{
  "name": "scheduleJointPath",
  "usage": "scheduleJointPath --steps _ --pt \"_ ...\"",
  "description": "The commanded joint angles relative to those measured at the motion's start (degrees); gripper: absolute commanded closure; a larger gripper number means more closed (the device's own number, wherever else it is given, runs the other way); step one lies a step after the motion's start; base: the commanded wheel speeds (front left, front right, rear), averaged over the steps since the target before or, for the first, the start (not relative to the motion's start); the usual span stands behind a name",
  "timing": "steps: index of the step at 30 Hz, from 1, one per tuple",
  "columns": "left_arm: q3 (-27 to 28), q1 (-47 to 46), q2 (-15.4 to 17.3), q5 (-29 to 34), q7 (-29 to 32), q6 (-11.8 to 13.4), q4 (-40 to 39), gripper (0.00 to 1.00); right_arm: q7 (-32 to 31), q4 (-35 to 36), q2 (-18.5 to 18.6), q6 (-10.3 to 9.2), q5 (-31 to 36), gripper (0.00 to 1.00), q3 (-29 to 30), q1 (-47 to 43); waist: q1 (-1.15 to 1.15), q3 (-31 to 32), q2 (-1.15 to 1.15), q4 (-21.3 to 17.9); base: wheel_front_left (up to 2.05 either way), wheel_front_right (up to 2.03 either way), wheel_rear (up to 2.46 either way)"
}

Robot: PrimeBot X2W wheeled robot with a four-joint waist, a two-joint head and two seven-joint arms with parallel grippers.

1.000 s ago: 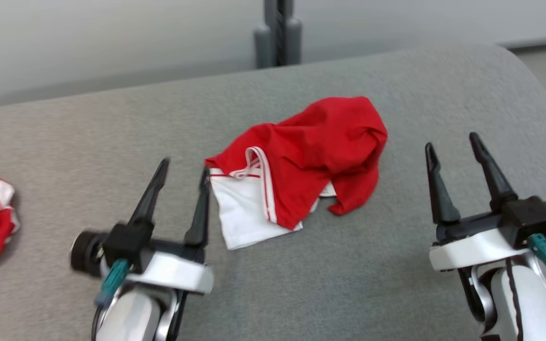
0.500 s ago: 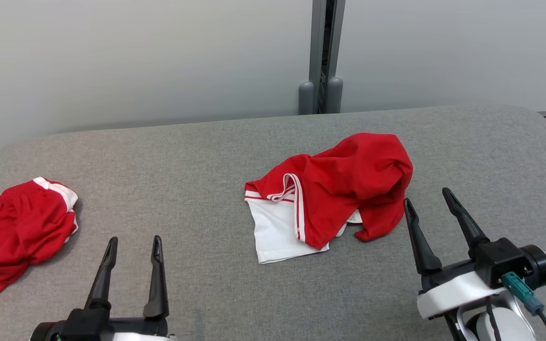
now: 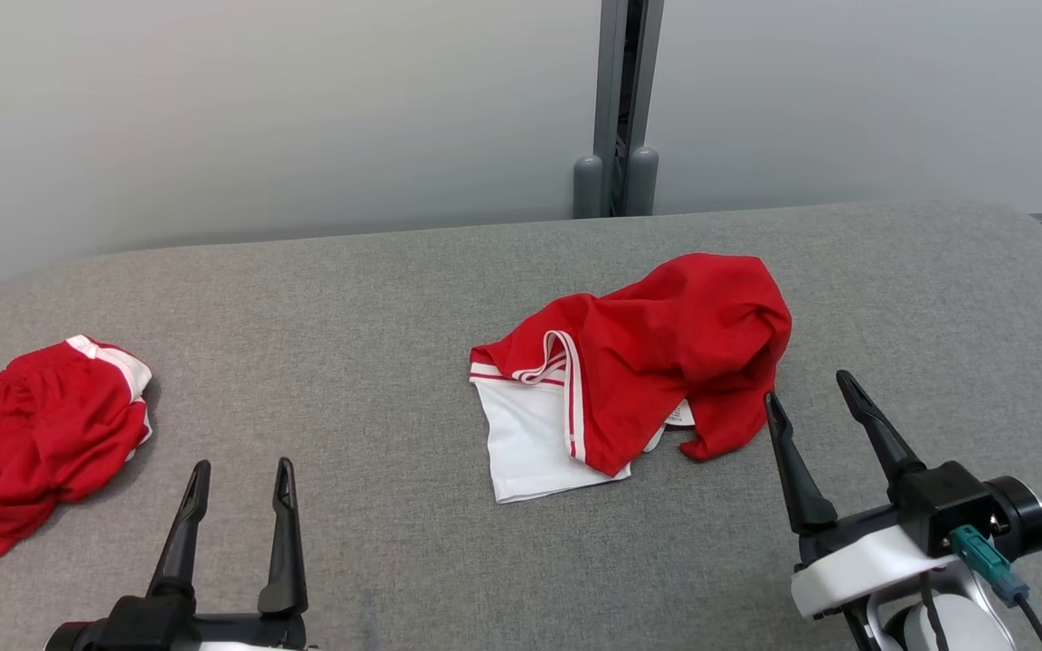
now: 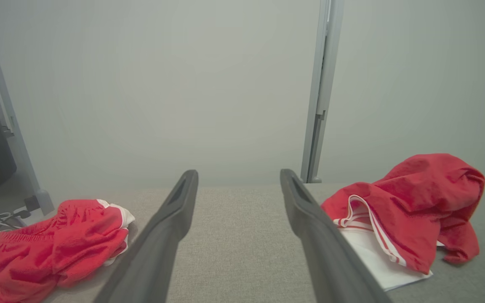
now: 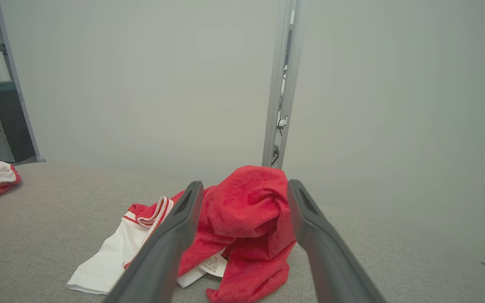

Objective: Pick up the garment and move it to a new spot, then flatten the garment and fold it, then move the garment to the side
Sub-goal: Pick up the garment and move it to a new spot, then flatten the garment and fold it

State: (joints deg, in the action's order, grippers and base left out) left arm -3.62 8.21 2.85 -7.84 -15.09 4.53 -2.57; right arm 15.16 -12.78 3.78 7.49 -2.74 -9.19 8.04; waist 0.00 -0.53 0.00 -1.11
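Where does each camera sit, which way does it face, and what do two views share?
Head view: on the head, looking forward and down at the grey surface; left gripper and right gripper show, both open.
Left wrist view: on the left wrist, facing the wall along the left fingers.
Right wrist view: on the right wrist, facing the crumpled garment between the right fingers.
Shared: all three show that garment and a second red garment.
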Motion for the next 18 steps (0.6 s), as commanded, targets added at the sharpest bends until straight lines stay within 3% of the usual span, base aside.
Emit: scheduleJointPath --steps 1,18 --pt "-0.05 -0.5 0.11 -0.39 -0.04 -0.2 0.32 0.0 0.07 0.08 0.16 0.01 -0.02 0.0 0.19 0.55 0.0 -0.04 0.0 -0.04 0.0 0.0 0.0" --pt "-1.2 -1.69 0.12 -1.76 -0.04 0.29 1.22 0.0 0.07 0.22 0.18 0.01 -0.2 0.0 0.46 0.61 0.0 -0.54 0.0 0.21 0.0 0.0 0.0"
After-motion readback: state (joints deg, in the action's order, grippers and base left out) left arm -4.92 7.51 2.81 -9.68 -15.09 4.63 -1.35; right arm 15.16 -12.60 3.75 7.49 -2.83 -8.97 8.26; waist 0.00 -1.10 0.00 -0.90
